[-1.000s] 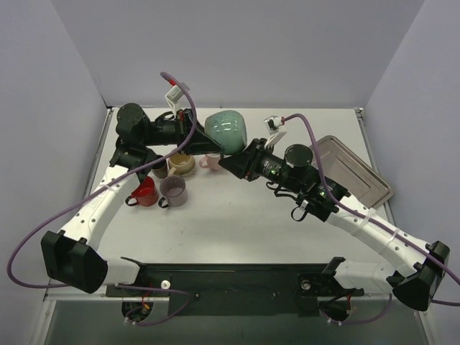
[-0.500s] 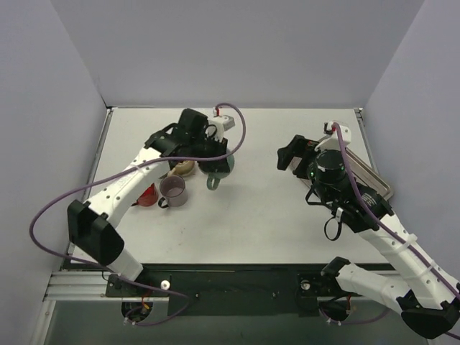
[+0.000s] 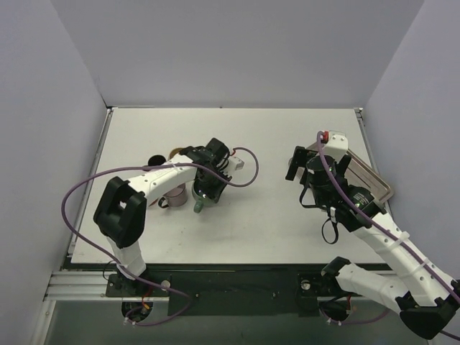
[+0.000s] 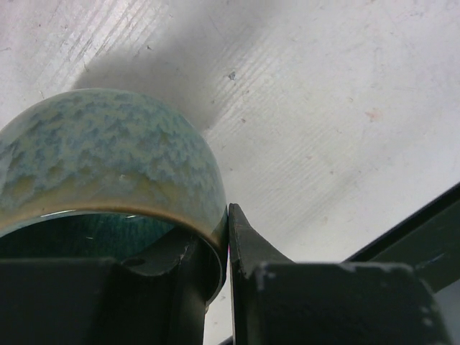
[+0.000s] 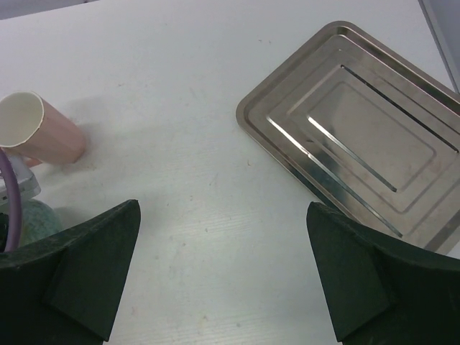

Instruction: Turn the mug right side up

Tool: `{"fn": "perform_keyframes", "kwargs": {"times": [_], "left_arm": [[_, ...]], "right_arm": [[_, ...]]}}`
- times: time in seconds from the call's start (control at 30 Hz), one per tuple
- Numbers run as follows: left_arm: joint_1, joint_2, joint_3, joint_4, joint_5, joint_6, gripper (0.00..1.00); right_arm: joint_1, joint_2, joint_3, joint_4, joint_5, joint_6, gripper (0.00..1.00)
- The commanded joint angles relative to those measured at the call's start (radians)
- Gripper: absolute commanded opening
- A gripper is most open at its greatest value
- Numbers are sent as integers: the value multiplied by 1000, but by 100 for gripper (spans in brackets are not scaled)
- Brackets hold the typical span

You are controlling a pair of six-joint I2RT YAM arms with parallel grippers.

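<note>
Left wrist view: left pincer [image 4: 227, 241] clenched across the rim wall of the green mug [image 4: 108, 151]. Glazed ceramic judged heavy, rigid, slick, chippable; right pincer [image 5: 224, 277], 3 o'clock of it, released

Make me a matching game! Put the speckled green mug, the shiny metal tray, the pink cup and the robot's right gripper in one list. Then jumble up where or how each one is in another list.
1. speckled blue-green glazed mug
2. shiny rectangular metal tray
3. pale pink cup
4. right gripper

A. open, holding nothing
B. rim pinched by the left gripper
C. lying flat on the right side of the table
D. cream-coloured inside

Pairs: 1-B, 2-C, 3-D, 4-A
</note>
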Motion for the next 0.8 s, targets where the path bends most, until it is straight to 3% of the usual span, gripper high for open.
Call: {"fn": "perform_keyframes", "kwargs": {"times": [0.0,0.13,0.2,0.3,0.4,0.43,0.47,0.5,0.67,0.77], "left_arm": [[1,29,-17,155,-19,41,0],[1,65,-21,157,10,46,0],[2,71,-20,151,31,51,5],[2,59,-14,129,33,60,28],[-1,1,13,95,33,89,59],[1,-41,17,88,24,113,60],[-2,-67,20,85,19,129,70],[-1,-111,25,74,1,164,74],[13,-327,-67,156,-53,229,75],[47,-562,-263,362,-113,262,76]], "right_arm": [[-11,-17,-18,-14,52,-20,94],[-19,-50,-26,-19,67,-24,94],[-27,-60,-31,-19,63,-27,94],[-37,-67,-31,-30,61,-35,95],[-48,-77,-35,-43,58,-39,95],[-51,-80,-40,-45,56,-47,95],[-56,-83,-51,-45,58,-52,96],[-65,-83,-55,-40,53,-68,96],[-100,-89,-188,56,69,-151,97],[-105,-109,-314,166,131,-178,96]]}}
